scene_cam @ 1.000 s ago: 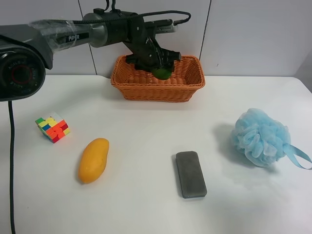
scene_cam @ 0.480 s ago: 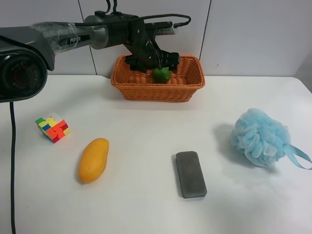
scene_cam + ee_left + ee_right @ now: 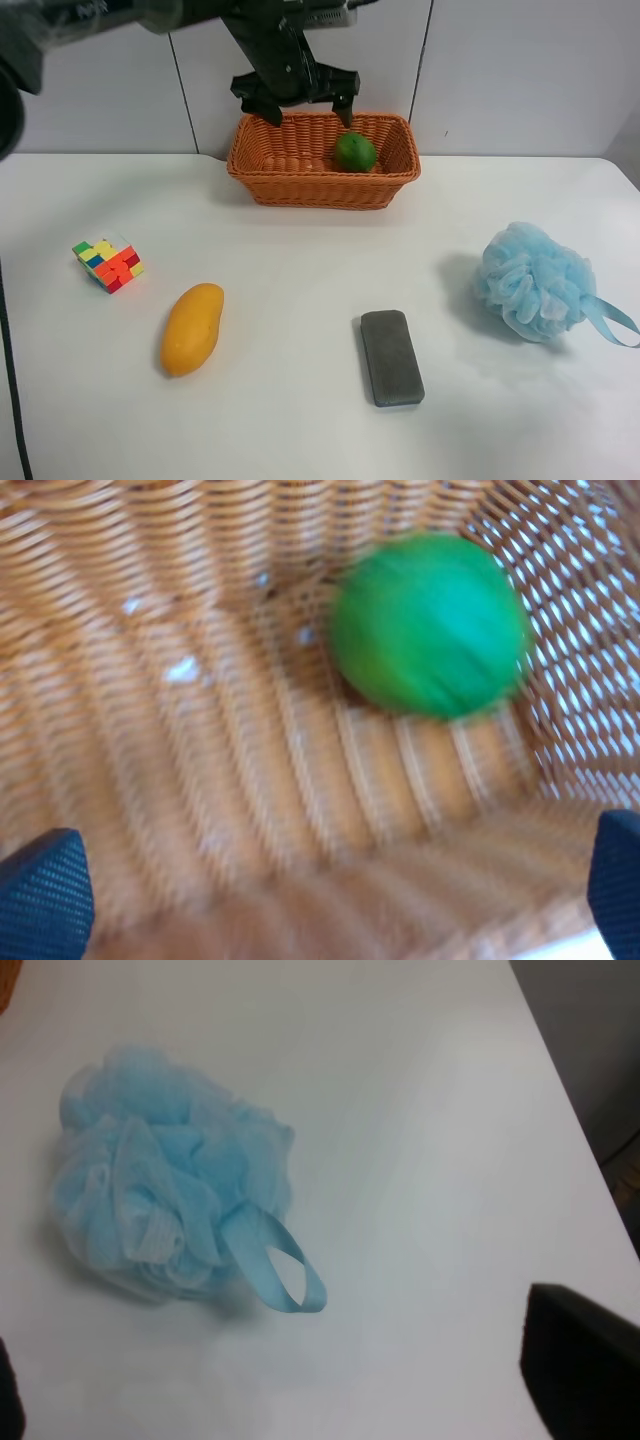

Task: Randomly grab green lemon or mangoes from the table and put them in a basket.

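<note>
Left end effector (image 3: 296, 103): hanging over the back edge of the basket (image 3: 320, 188) with its fingers spread wide and nothing held. In the left wrist view we only see the two dark tips at the corners, with the green lemon and wicker between them.
Green lemon (image 3: 354, 152): already inside the basket, sitting on the woven floor close to the side wall, toward the end at the exterior high view's right.
Basket: at the far side of the desk (image 3: 300, 270).
Mango (image 3: 191, 328): lying on the desk on the near side, well apart from the basket, with a colourful puzzle cube (image 3: 107, 263) near it.
Right end effector (image 3: 295, 1390): we catch just dark finger bits at the edges of the right wrist view, wide apart and gripping nothing, above the blue bath pouf (image 3: 170, 1200).
Grey block (image 3: 391, 357): flat on the desk between mango and pouf.
</note>
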Controlling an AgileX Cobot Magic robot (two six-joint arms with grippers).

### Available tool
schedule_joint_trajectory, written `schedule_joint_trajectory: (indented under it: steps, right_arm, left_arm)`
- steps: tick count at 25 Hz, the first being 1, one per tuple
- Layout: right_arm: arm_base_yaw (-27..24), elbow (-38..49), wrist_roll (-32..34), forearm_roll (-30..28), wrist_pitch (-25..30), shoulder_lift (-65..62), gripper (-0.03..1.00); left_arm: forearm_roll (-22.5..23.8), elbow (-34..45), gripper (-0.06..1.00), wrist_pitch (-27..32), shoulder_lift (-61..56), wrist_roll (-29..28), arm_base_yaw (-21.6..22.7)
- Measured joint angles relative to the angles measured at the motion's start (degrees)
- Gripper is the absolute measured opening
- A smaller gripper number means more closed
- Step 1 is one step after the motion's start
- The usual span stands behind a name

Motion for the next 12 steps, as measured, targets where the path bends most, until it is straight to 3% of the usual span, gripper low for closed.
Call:
schedule_joint_trajectory:
  steps: [5,12]
  right_arm:
    - [0.0,0.0,0.0,0.0,0.0,0.0,0.99]
    - [0.0,0.0,0.0,0.0,0.0,0.0,0.99]
  left_arm:
    - [0.8,-0.2,0.99,12.2,-8.9,2.1,0.0]
    - [2.9,-0.2,0.99,19.6,-16.8,6.8,0.0]
